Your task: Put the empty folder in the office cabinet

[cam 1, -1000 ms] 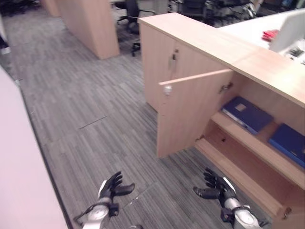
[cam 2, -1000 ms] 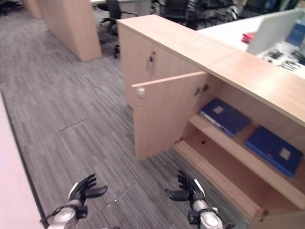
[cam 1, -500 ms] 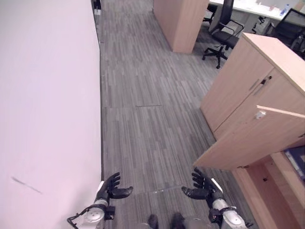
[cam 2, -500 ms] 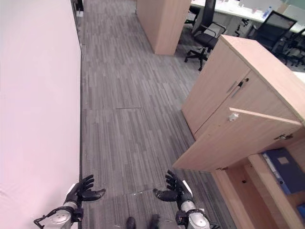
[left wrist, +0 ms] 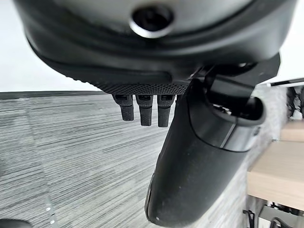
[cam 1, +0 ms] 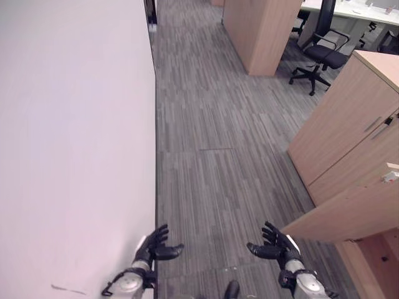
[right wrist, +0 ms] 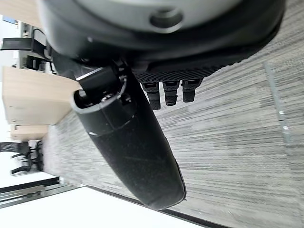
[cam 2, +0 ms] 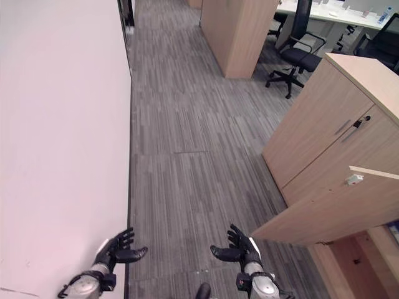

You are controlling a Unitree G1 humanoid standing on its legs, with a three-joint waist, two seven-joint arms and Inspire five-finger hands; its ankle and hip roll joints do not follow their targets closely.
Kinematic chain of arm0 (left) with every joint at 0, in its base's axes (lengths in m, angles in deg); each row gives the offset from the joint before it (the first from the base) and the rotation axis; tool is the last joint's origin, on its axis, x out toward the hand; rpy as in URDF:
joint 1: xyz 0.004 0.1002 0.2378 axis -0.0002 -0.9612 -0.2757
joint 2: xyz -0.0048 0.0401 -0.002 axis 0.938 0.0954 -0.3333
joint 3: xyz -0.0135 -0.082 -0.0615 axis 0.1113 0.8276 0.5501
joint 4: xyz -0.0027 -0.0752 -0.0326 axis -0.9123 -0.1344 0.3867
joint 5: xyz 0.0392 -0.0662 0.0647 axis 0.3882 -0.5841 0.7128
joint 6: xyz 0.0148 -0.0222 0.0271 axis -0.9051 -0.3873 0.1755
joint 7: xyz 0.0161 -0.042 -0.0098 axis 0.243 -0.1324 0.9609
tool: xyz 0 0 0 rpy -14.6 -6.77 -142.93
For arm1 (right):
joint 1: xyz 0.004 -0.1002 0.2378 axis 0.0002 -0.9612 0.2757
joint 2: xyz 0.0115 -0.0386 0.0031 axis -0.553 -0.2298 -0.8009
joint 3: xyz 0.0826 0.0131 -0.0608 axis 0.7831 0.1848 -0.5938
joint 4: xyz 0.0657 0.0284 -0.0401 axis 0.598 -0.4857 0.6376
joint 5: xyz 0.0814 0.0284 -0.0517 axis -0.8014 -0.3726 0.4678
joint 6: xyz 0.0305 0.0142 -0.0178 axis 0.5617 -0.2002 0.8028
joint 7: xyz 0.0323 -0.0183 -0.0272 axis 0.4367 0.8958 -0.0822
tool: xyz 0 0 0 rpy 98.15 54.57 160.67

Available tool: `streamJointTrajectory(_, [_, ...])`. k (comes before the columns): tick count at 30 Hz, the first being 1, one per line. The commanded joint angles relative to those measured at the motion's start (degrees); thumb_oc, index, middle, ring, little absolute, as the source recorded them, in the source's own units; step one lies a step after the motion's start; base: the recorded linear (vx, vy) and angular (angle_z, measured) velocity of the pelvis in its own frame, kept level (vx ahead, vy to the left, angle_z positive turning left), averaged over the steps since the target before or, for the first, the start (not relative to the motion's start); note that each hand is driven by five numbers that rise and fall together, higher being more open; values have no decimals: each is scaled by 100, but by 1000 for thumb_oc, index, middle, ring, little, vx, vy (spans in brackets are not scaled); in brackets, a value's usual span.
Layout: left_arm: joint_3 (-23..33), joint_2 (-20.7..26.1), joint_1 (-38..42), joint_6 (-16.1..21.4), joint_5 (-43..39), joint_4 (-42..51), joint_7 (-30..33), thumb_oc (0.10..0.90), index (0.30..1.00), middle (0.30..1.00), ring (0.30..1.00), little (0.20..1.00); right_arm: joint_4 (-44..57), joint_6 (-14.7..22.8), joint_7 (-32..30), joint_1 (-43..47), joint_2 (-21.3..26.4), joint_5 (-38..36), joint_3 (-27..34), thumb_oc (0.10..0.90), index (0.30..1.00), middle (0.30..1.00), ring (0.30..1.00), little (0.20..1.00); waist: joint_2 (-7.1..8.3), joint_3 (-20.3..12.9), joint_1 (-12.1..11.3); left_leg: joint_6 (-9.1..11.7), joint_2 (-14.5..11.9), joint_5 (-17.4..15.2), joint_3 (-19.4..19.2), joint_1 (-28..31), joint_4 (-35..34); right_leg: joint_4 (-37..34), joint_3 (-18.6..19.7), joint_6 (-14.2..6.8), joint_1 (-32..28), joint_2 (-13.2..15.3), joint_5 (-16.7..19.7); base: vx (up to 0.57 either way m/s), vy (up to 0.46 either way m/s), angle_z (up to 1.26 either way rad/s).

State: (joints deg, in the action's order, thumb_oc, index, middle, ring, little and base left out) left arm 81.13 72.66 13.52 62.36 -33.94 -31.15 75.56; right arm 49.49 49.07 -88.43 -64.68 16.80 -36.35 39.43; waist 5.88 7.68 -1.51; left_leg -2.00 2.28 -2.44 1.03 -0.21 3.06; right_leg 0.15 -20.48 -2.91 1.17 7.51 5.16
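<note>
Since a second ago the view has swung away from the cabinet, now at 3 o'clock with its door ajar, and with both left hand and right hand relaxed open and empty, no folder is in sight, so fetching one seems next.

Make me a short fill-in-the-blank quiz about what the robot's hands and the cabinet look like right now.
1. Both the left hand and the right hand are ____, holding nothing.
2. The door of the office cabinet stands ____.
3. The floor below the hands is ____ in colour.
4. A black office ____ stands beyond the cabinet.

Missing words: open; open; grey; chair
</note>
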Motion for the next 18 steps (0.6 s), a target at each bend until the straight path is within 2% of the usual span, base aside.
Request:
streamJointTrajectory(1, [-56,359,428,423,106,234,-5,800,900,900,900,900,417,308,20,-52,318,253,118,800,900,900,900,900,-305,-207,141,148,-30,-239,107,756,-806,509,20,-507,-242,-45,-749,66,3,-39])
streamJointTrajectory(10, [-41,339,314,423,166,246,-48,800,900,900,900,900,380,288,74,-87,362,413,67,800,900,900,900,900,-435,-176,204,75,-16,-298,-97,840,-806,560,253,-551,-233,-12,-737,26,10,-19])
streamJointTrajectory(15, [-65,325,339,412,188,215,-23,800,900,900,900,900,455,294,97,9,358,441,20,800,900,900,900,900,-491,-104,231,-4,-16,-306,-240,895,-806,923,281,-603,-75,63,-699,-17,38,-23])
streamJointTrajectory(16, [-78,336,362,396,190,213,-14,800,900,900,900,900,463,296,93,67,352,458,0,800,900,900,900,900,-501,-43,198,-25,-23,-290,-327,885,-806,1085,180,-647,38,122,-626,-79,35,-32])
streamJointTrajectory(18, [-48,349,373,369,195,223,-22,800,900,900,900,900,441,291,102,197,327,456,-32,800,900,900,900,900,-528,19,128,-49,-58,-313,-591,849,-766,1431,-261,-753,169,304,-538,-96,58,-60])
